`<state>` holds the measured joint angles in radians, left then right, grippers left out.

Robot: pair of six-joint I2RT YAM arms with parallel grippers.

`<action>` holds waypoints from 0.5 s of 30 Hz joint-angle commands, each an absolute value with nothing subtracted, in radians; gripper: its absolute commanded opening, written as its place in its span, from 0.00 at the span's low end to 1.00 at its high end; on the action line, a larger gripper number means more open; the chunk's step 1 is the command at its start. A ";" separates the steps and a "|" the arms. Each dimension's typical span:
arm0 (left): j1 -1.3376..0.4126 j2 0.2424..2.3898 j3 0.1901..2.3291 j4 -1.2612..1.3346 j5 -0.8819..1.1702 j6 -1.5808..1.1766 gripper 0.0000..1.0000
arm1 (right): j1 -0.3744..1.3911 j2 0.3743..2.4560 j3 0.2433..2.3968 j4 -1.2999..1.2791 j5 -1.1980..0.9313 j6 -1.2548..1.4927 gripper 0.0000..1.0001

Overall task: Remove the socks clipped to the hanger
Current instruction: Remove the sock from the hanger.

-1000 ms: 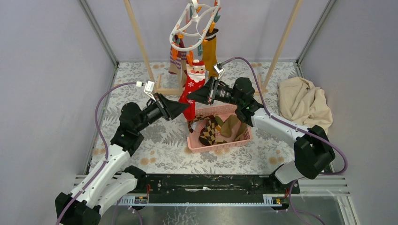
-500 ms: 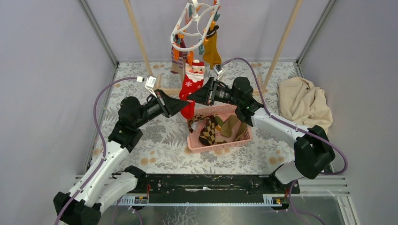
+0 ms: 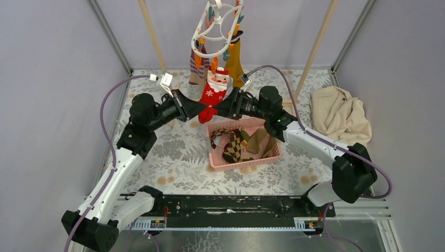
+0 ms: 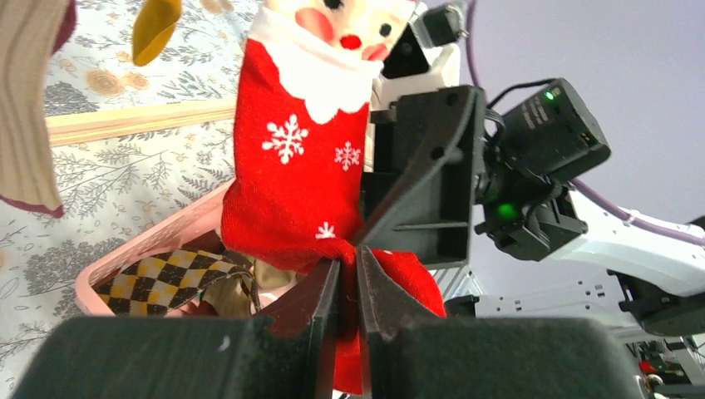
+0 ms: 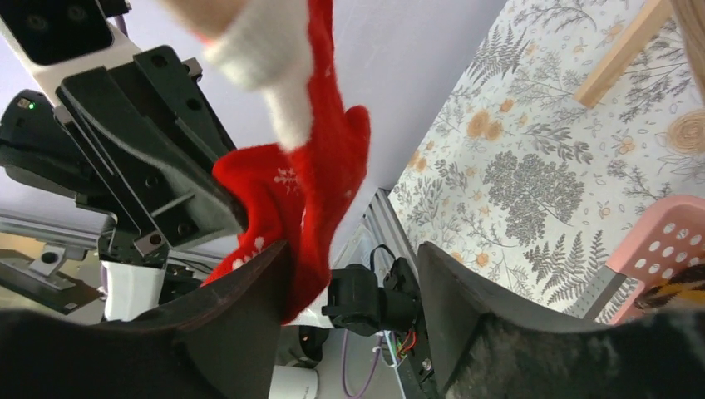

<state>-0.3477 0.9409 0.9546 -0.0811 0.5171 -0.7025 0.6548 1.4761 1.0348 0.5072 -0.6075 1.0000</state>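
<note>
The white ring hanger point(image 3: 218, 26) hangs at the top with a striped sock point(image 3: 197, 68) and a mustard sock point(image 3: 234, 60) clipped under it. The red Santa sock point(image 3: 212, 93) hangs below them, its foot pulled sideways. My left gripper point(image 4: 347, 278) is shut on the lower part of the Santa sock point(image 4: 299, 166). My right gripper point(image 5: 353, 283) stands open just opposite, with the red sock point(image 5: 303, 187) brushing its left finger point(image 5: 249, 291). In the top view both grippers meet nose to nose at the lower part of the sock, the left one point(image 3: 202, 109) and the right one point(image 3: 218, 110).
A pink basket point(image 3: 246, 163) right under the grippers holds an argyle sock point(image 3: 235, 147) and brown socks. A beige cloth point(image 3: 338, 113) lies at the right. Wooden rack posts point(image 3: 152, 37) point(image 3: 316, 47) flank the hanger, with a wooden foot bar on the floral table.
My right gripper has opened and let go of the Santa sock. My left gripper has closed on its lower part and moved up and back. The hanger has swung slightly.
</note>
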 commanded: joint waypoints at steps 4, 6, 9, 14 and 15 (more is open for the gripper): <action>-0.235 0.992 1.042 -0.170 0.606 -0.683 0.17 | 0.666 1.352 1.132 0.328 -0.512 0.799 0.74; -0.212 1.002 1.046 -0.166 0.645 -0.692 0.17 | 0.665 1.326 1.145 0.280 -0.473 0.746 0.76; -0.188 1.023 1.055 -0.169 0.679 -0.690 0.17 | 0.667 1.288 1.168 0.204 -0.413 0.665 0.76; -0.161 1.051 1.072 -0.190 0.709 -0.671 0.17 | 0.666 1.264 1.227 0.123 -0.359 0.560 0.77; -0.159 1.053 1.073 -0.191 0.712 -0.668 0.17 | 0.667 1.263 1.235 0.115 -0.354 0.549 0.77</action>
